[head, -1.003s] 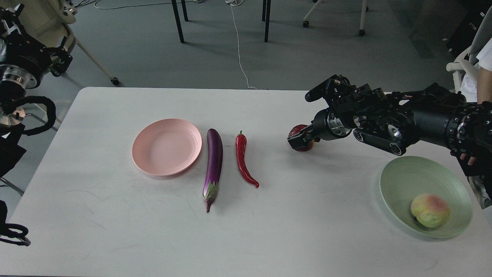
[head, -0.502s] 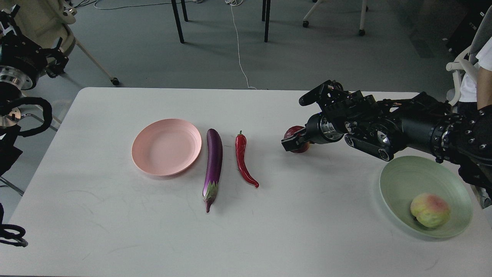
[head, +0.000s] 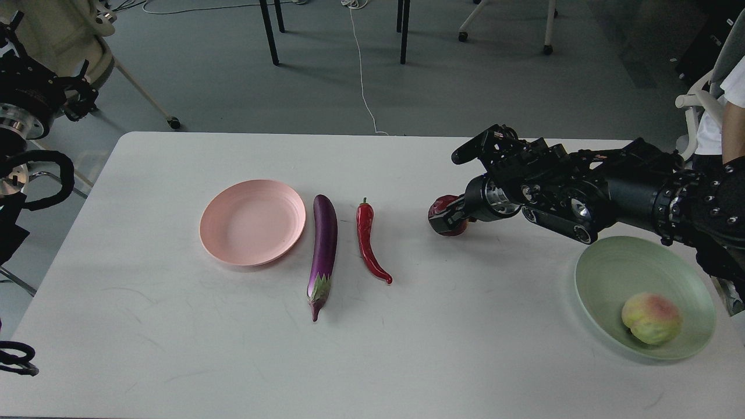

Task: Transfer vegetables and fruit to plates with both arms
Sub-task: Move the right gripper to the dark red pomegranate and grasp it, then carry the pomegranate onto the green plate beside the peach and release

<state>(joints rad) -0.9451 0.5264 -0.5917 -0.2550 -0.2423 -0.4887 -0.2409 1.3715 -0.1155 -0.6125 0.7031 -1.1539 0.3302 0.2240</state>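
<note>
The right pincer [head: 445, 216] is sitting low over the table [head: 174, 349], its dark fingers wrapping the pomegranate [head: 443, 209] and covering much of it; only a red patch at the top and left is showing, and whether the fruit is resting on the table or being held just clear of it cannot be told. The fingers are clenching on the fruit. The right arm is entering from the right edge, and its thick links are overlapping the far rim of the green plate [head: 605, 273]. The left arm is showing as bulky joints and cable loops cut off along the left edge; its pincer is partly in view at the top left.

The green plate is lying close to the table's right edge, with the peach [head: 651, 318] sitting in its near right part. The pink plate [head: 251, 222] is standing left of centre, bare inside. The eggplant [head: 323, 253] is lying just beside its right rim, calyx end pointing toward the near edge; touching or not is hard to say. The chili [head: 368, 241] is lying near the eggplant, apart from it, stem pointing away. A broad strip of open table is running along the near edge, and another is lying between the chili and the pomegranate.

Counting: two plates, two vegetables, two fruits, two arms partly in view.
</note>
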